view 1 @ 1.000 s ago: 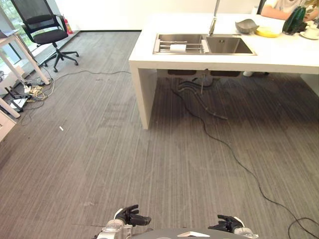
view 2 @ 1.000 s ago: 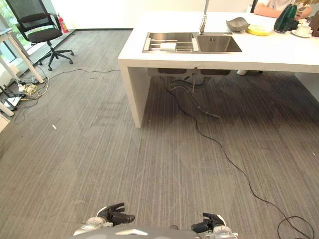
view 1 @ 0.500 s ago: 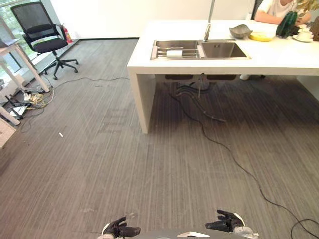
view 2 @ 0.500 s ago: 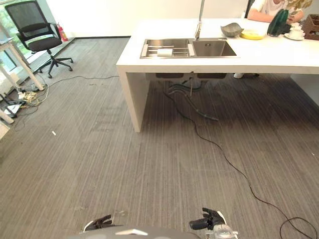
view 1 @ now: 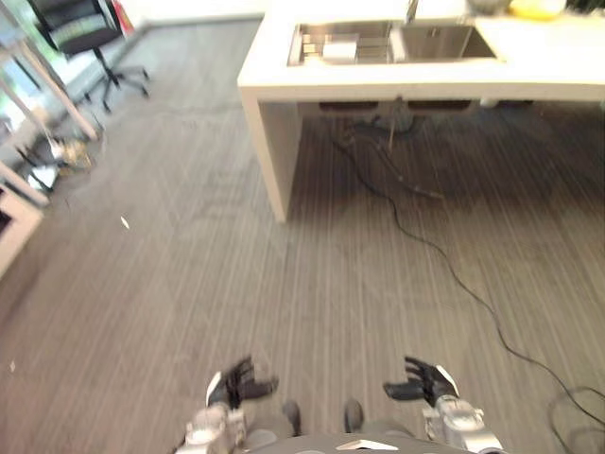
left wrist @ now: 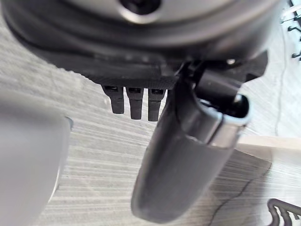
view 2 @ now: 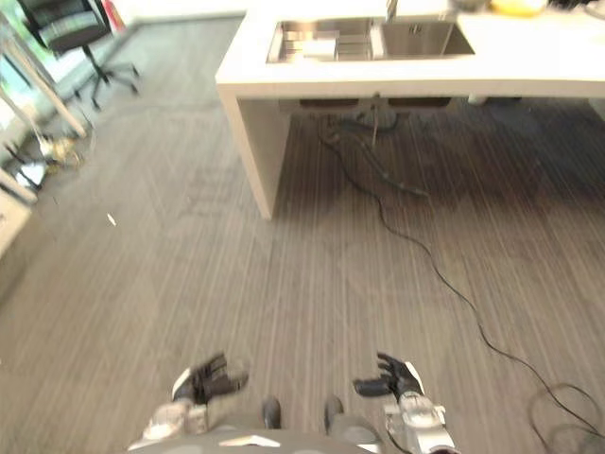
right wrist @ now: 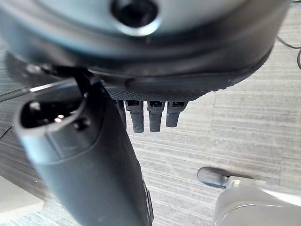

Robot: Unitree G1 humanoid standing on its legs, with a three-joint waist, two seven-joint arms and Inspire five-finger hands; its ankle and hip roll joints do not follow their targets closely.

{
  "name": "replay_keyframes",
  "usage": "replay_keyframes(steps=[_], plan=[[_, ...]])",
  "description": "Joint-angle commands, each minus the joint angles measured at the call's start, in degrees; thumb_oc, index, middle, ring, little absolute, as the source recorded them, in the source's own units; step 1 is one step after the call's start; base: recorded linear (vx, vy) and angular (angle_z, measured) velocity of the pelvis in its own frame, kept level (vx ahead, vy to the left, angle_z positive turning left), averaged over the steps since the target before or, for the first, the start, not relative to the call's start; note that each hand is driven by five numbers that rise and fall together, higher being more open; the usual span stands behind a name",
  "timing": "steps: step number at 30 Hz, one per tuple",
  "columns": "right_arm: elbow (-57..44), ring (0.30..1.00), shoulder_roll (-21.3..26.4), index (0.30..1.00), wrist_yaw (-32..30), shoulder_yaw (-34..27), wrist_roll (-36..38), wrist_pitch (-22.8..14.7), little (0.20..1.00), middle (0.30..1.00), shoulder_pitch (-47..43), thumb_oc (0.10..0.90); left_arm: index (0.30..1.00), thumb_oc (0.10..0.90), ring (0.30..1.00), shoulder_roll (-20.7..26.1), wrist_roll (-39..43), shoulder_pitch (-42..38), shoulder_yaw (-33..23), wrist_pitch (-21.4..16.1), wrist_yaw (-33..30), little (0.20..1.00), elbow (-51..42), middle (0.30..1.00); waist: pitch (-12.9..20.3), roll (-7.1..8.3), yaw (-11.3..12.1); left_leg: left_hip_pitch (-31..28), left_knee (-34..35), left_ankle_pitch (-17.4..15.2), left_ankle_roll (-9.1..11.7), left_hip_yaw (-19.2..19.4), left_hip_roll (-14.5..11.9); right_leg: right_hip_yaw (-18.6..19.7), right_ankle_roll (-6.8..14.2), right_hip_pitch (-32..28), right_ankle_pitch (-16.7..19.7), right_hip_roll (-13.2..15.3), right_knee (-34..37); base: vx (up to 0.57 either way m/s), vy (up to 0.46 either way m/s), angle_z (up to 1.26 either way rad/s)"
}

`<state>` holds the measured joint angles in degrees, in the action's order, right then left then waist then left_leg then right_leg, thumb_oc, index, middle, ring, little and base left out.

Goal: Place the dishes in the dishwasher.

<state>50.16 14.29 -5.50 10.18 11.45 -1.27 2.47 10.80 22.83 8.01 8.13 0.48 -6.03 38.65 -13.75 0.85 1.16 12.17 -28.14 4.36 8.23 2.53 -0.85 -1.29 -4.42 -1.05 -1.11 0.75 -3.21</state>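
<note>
Both of my hands hang low over the grey carpet and hold nothing. My left hand (view 1: 236, 386) and my right hand (view 1: 423, 383) are open, with relaxed fingers and thumbs turned toward each other. In the wrist views the left thumb (left wrist: 183, 165) and the right thumb (right wrist: 94, 165) stand out over bare floor. Far ahead stands a white counter (view 1: 397, 80) with a steel double sink (view 1: 444, 43). A white roll (view 1: 338, 47) lies on the rack in the sink's left basin. A yellow dish (view 1: 537, 8) sits on the counter at the far right.
Hoses and pipes (view 1: 378, 142) hang under the sink. A black office chair (view 1: 80, 28) stands at the far left, with white table legs (view 1: 57, 90) and a heap of cables (view 1: 52, 161) near it. The floor between me and the counter is open carpet.
The camera has tilted down, so the counter now lies at the top edge. Both hands show higher in the view and further from my body than before.
</note>
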Motion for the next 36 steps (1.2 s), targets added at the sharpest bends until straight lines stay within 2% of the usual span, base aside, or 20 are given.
replay_keyframes(steps=[1, 2, 6, 12, 15, 18, 19, 20, 21, 22, 23, 25, 26, 28, 29, 30, 31, 32, 34, 36], plan=[[-2.1, 0.9, 3.5, 0.9, -1.9, 0.1, 1.9, -1.7, 0.9, 0.9, -2.0, 0.8, 0.9, 0.8, 0.9, -0.7, 2.8, -1.7, 0.0, -1.1, -1.3, 0.9, 1.9, 0.9, 1.0, -0.53, 0.3, -0.3, 6.5, -1.0, -3.7, 3.4, 0.6, -0.9, 5.2, -8.9, -3.0, -0.6, 8.2, 0.2, -0.012, -0.26], [-2.2, 0.9, 3.4, 0.9, -1.9, 0.0, 1.8, -1.6, 0.9, 0.9, -1.7, 0.8, 0.9, 0.8, 0.9, -1.0, 2.8, -1.4, -0.2, -1.0, -1.5, 0.9, 2.1, 0.9, 1.4, -0.72, 0.6, 0.7, 11.0, -1.6, -4.4, 4.6, 0.6, -0.9, 5.5, -9.4, -3.7, -0.8, 8.2, 0.33, 0.023, -0.13], [-2.9, 0.9, 2.8, 0.9, -2.3, 1.7, 0.0, -1.4, 0.9, 0.9, -0.9, 0.8, 0.9, 0.8, 0.9, -2.2, 1.8, 0.7, 0.6, -0.3, -1.9, 0.9, 3.0, 0.9, 2.1, -2.26, 2.6, 3.1, 31.9, 5.1, -3.9, 6.2, 0.7, 1.3, 6.1, -12.6, -6.7, -2.7, 8.2, 0.33, 0.076, 0.17], [-2.5, 0.9, 1.1, 0.9, -2.5, 2.9, -0.5, -1.0, 0.9, 0.9, -0.7, 0.8, 0.9, 0.8, 0.9, -2.7, 4.2, 2.8, -0.1, -0.6, -3.3, 0.9, 2.1, 0.9, 4.7, -1.8, 3.8, 1.3, 33.1, 8.9, -4.8, 5.7, 0.3, 4.6, 5.7, -17.1, -8.7, -3.5, 8.2, 0.34, 0.09, -0.56], [-4.2, 0.9, -0.2, 0.9, -1.7, 4.4, -0.2, -1.1, 0.9, 0.9, -0.6, 0.8, 0.9, 0.8, 0.9, -1.4, 5.3, 4.5, -0.1, -1.1, -4.4, 0.9, -2.1, 0.9, 6.8, 0.75, 4.0, -1.7, 33.1, 6.4, -6.6, 5.6, 2.2, 5.4, 7.9, -15.3, -6.8, -2.7, 0.4, 0.38, 0.135, -0.23], [-4.5, 0.9, -0.7, 0.9, -1.4, 5.2, -0.6, -1.0, 0.9, 0.9, -0.5, 0.8, 0.9, 0.8, 0.9, -0.7, 4.5, 2.7, -1.1, -0.9, -6.3, 0.9, -2.7, 0.9, 7.6, 2.06, 3.5, -3.5, 33.1, 4.5, -7.5, 6.1, 3.4, 5.9, 9.5, -14.0, -3.6, -2.3, -3.7, 0.26, 0.095, 0.01], [-4.6, 0.9, -1.2, 0.9, -2.2, 5.0, -0.4, -1.2, 0.9, 0.9, -0.8, 0.8, 0.9, 0.8, 0.9, 0.2, 3.3, 1.5, -2.2, -2.3, -8.9, 0.9, -6.1, 0.9, 7.9, 3.15, 3.4, -4.7, 33.1, 3.1, -8.2, 6.4, 4.7, 5.8, 11.0, -13.6, -0.5, -1.9, -6.7, 0.3, 0.105, 0.21], [-5.0, 0.9, -2.1, 0.9, -3.5, 3.8, 0.4, -1.7, 0.9, 0.9, -2.2, 0.8, 0.9, 0.8, 0.9, 2.8, -5.7, -0.4, -1.8, -2.1, -11.8, 0.9, -13.7, 0.9, 7.9, 3.85, 3.1, -6.7, 33.1, 0.7, -9.1, 6.1, 5.3, 4.8, 14.3, -9.0, 5.4, -1.9, -16.7, 0.46, 0.171, 0.07], [-2.8, 0.9, -3.7, 0.9, -5.7, 2.9, 1.3, -3.7, 0.9, 0.9, -4.1, 0.8, 0.9, 0.8, 0.9, 5.3, -17.6, -4.9, -2.8, -3.2, -19.5, 0.9, -9.9, 0.9, 6.9, 3.44, 2.3, -9.5, 33.1, -1.1, -9.6, 5.2, 4.5, 1.9, 17.3, -2.7, 10.6, -2.2, -29.4, 0.32, 0.124, 0.08], [-2.8, 0.9, -3.7, 0.9, -5.7, 2.9, 1.3, -3.7, 0.9, 0.9, -4.2, 0.8, 0.9, 0.8, 0.9, 5.3, -17.6, -5.0, -2.8, -3.3, -19.5, 0.9, -9.8, 0.9, 7.0, 3.26, 2.4, -9.3, 33.1, -1.0, -9.6, 5.2, 4.3, 1.9, 17.2, -2.6, 10.9, -2.4, -29.3, 0.24, 0.113, 0.17], [-1.1, 0.9, -4.1, 0.9, -6.4, 3.4, 1.5, -4.8, 0.9, 0.9, -5.2, 0.8, 0.9, 0.8, 0.9, 5.8, -18.3, -8.2, -3.5, -5.0, -24.0, 0.9, -7.2, 0.9, 6.2, 2.42, 1.7, -11.2, 33.1, -1.6, -9.9, 4.5, 3.6, -0.1, 17.6, 0.6, 11.2, -2.4, -35.0, 0.08, 0.047, 0.23], [0.3, 0.9, -4.5, 0.9, -7.0, 4.3, 1.3, -5.7, 0.9, 0.9, -5.9, 0.8, 0.9, 0.8, 0.9, 6.2, -19.3, -11.5, -3.6, -6.3, -28.1, 0.9, -4.7, 0.9, 5.4, 1.76, 0.9, -12.7, 33.1, -2.2, -10.0, 4.1, 2.9, -1.6, 17.1, 2.9, 10.7, -2.3, -38.6, 0.28, 0.089, 0.29], [1.5, 0.9, -4.3, 0.9, -7.2, 6.1, 0.1, -7.1, 0.9, 0.9, -6.2, 0.8, 0.9, 0.8, 0.9, 8.9, -22.6, -16.6, -2.5, -7.9, -31.2, 0.9, -4.3, 0.9, 4.3, 0.97, -0.5, -15.5, 33.1, -3.5, -9.9, 3.1, 2.3, -2.9, 15.3, 7.8, 7.0, -1.5, -41.5, 0.35, 0.092, 0.26], [1.4, 0.9, -3.6, 0.9, -7.7, 6.5, 0.0, -7.5, 0.9, 0.9, -6.3, 0.8, 0.9, 0.8, 0.9, 11.0, -23.9, -19.9, -1.4, -7.8, -32.8, 0.9, -5.7, 0.9, 3.7, 0.44, -1.5, -16.2, 33.1, -3.6, -9.7, 2.3, 2.2, -2.8, 14.1, 9.9, 5.0, -1.5, -38.5, 0.34, 0.033, 0.29], [6.3, 0.9, -2.7, 0.9, -6.2, 5.4, 2.2, -7.9, 0.9, 0.9, -7.9, 0.8, 0.9, 0.8, 0.9, 12.2, -19.7, -20.6, -3.3, -12.5, -27.0, 0.9, 5.9, 0.9, 3.9, -0.15, -2.7, -17.9, 33.1, -3.8, -8.8, 1.6, 2.1, -1.9, 12.5, 11.0, 0.8, -2.0, -30.7, 0.34, 0.002, 0.35], [6.3, 0.9, -2.7, 0.9, -6.2, 5.4, 2.2, -7.9, 0.9, 0.9, -7.9, 0.8, 0.9, 0.8, 0.9, 12.2, -19.7, -20.6, -3.3, -12.5, -27.0, 0.9, 5.9, 0.9, 3.9, -0.15, -2.7, -17.9, 33.1, -3.8, -8.8, 1.6, 2.1, -1.9, 12.5, 11.0, 0.8, -2.0, -30.7, 0.4, -0.046, 0.4], [6.5, 0.9, -1.0, 0.9, -5.2, 6.5, 2.2, -7.7, 0.9, 0.9, -8.1, 0.8, 0.9, 0.8, 0.9, 17.5, -18.2, -29.0, -1.4, -9.8, -27.4, 0.9, 7.4, 0.9, 4.3, -0.21, -4.3, -18.7, 33.1, -4.5, -8.1, 1.2, 2.2, 0.3, 11.9, 10.3, -0.9, -2.0, -21.6, 0.41, -0.105, 0.26], [6.6, 0.9, -0.8, 0.9, -5.3, 6.0, 2.6, -7.5, 0.9, 0.9, -7.6, 0.8, 0.9, 0.8, 0.9, 17.3, -17.5, -30.8, -2.8, -11.3, -27.7, 0.9, -1.3, 0.9, 5.4, -0.06, -5.6, -19.8, 33.1, -6.0, -7.3, 0.1, 2.7, 3.7, 11.7, 8.9, -0.6, -1.1, -9.9, 0.41, -0.105, 0.26], [6.4, 0.9, -0.6, 0.9, -5.3, 5.4, 2.3, -7.3, 0.9, 0.9, -6.3, 0.8, 0.9, 0.8, 0.9, 17.1, -18.9, -30.7, -2.5, -11.9, -27.9, 0.9, -4.9, 0.9, 6.0, 0.0, -6.4, -20.2, 33.1, -6.9, -7.0, -0.4, 2.6, 6.4, 12.1, 9.0, 0.5, -0.5, -5.4, 0.34, -0.124, 0.31], [7.1, 0.9, -0.7, 0.9, -4.4, 4.6, 0.9, -6.7, 0.9, 0.9, -3.2, 0.8, 0.9, 0.8, 0.9, 18.2, -26.7, -29.7, -1.1, -11.1, -27.8, 0.9, -12.8, 0.9, 7.4, 0.2, -7.3, -22.1, 33.1, -8.5, -6.6, -1.1, 2.5, 7.3, 12.5, 8.4, 3.0, 0.7, -3.1, 0.38, -0.186, 0.83]])
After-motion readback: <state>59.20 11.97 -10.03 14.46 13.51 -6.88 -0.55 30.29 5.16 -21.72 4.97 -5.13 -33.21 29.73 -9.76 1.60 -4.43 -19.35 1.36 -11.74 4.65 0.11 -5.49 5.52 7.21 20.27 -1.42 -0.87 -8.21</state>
